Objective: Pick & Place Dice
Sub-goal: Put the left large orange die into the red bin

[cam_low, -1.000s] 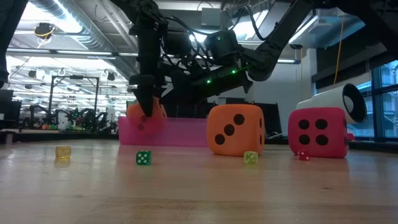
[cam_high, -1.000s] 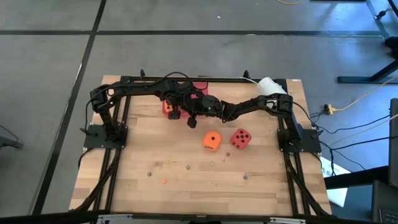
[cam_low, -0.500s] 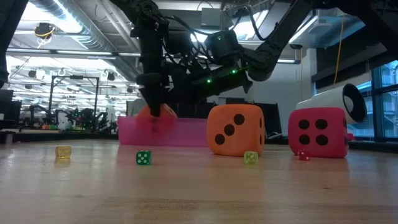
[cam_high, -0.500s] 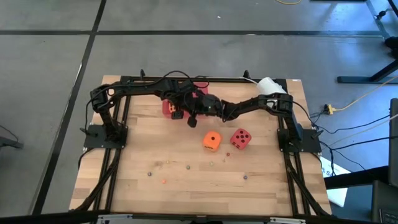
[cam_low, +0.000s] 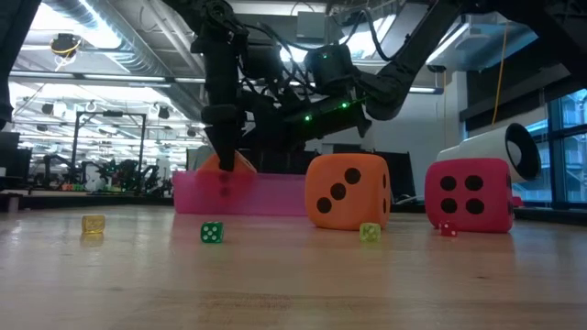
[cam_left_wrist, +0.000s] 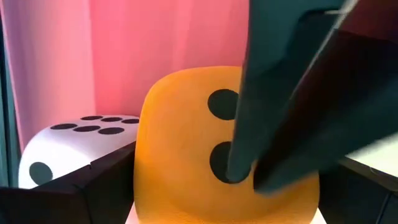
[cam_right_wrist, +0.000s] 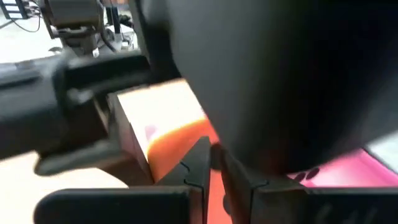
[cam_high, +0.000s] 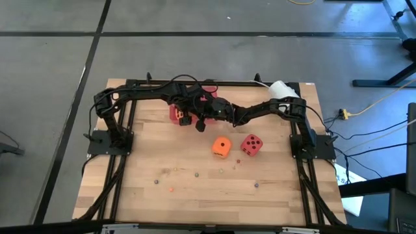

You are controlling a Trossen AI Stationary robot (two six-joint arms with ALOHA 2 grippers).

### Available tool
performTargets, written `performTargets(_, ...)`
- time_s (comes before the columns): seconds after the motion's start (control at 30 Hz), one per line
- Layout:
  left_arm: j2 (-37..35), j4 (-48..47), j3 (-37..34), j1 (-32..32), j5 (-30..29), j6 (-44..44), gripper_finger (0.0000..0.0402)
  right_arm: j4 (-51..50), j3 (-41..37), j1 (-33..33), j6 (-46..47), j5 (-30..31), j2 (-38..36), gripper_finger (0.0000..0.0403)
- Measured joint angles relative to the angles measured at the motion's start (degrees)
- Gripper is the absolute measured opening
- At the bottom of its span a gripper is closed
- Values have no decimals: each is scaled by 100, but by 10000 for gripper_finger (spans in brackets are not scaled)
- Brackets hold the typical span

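A flat red tray (cam_low: 266, 194) lies at the table's far middle. In it sits an orange die (cam_left_wrist: 186, 155) with a pale die (cam_left_wrist: 81, 140) beside it. My left gripper (cam_high: 184, 116) points down over the tray, open, with one finger on either side of the orange die. My right gripper (cam_right_wrist: 213, 163) reaches in nearly level from the table's right, shut, its tips at that same die (cam_right_wrist: 177, 146). A second orange die (cam_high: 221, 146) and a red die (cam_high: 251, 145) rest on the wood nearer the front. My left gripper's fingers flank two opposite sides of the orange die from above; I cannot tell whether they touch it. My right gripper's shut fingers (cam_left_wrist: 273, 106) cross in front of the die's pipped face (cam_left_wrist: 221, 102); I cannot tell whether they touch it.
Tiny coloured dice and beads lie scattered on the near half of the table, among them a green one (cam_low: 212, 233) and a yellow one (cam_low: 93, 224). A white cylinder (cam_high: 283, 89) lies at the far right corner. The two arms crowd together over the tray.
The orange die between my left fingers has shifted slightly behind the tray's near wall. My left wrist has rolled slightly over it. My right gripper has kept still.
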Motion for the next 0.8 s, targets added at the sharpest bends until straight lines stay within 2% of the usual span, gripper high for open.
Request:
performTargets(0.53,-927,159,7,-1,-19,-122,400,-365,-4,-2,115,46,7,36)
performTargets(0.8,-993,-82,7,-2,-18,-265,400,-413,-2,-2,233,44,7,36)
